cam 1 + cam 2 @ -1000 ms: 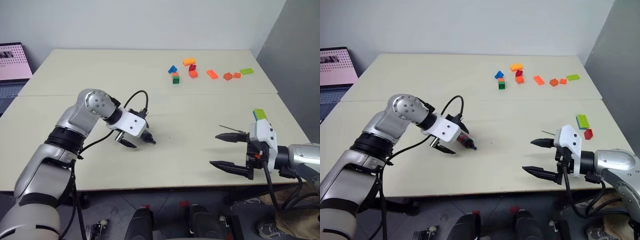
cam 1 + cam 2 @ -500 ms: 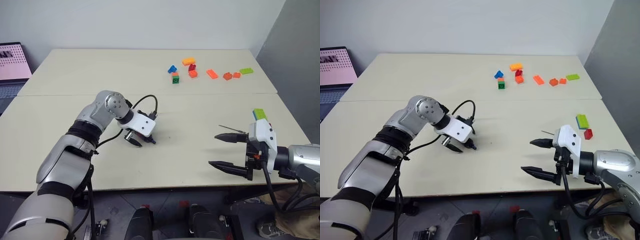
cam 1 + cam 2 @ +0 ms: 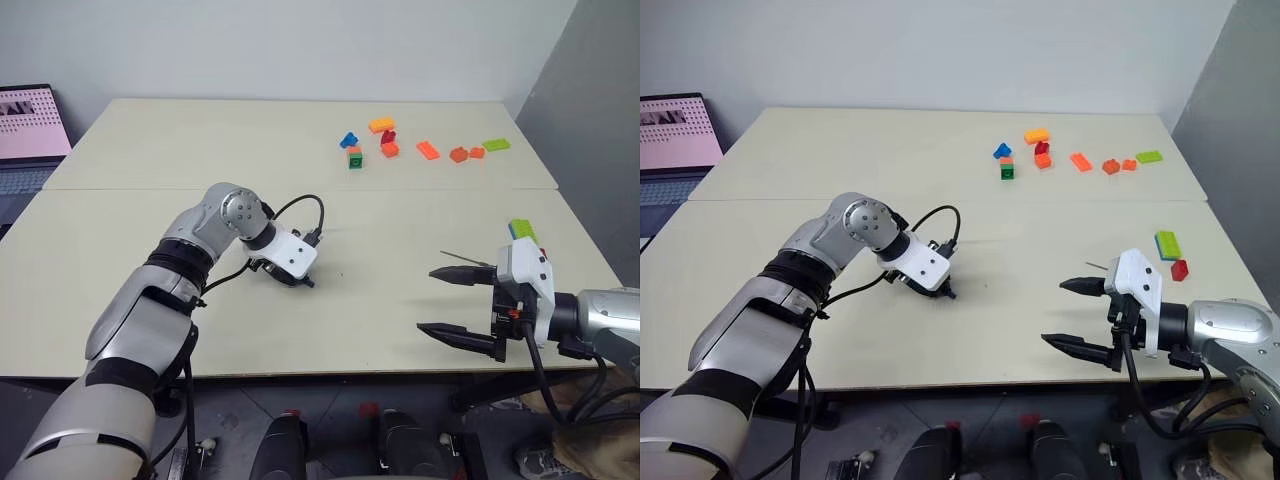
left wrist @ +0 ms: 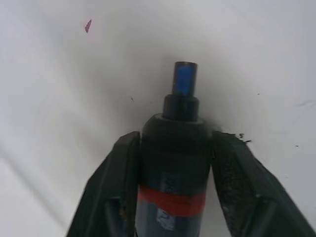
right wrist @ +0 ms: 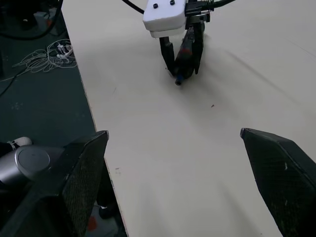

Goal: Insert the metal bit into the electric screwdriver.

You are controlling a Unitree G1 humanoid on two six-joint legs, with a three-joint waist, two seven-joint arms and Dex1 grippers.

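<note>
On the pale desk, seen from the left eye, the left end effector is low against the surface, clamped on the electric screwdriver. The right end effector hangs at the near right edge, its fingers spread wide, with the metal bit lying thin just behind its upper finger. Coloured bricks sit far back.

From the left wrist, both fingers press the screwdriver's dark body, red band between them, blue tip pointing along the desk.

From the right wrist, two separated fingers frame the left end effector holding the screwdriver.
</note>
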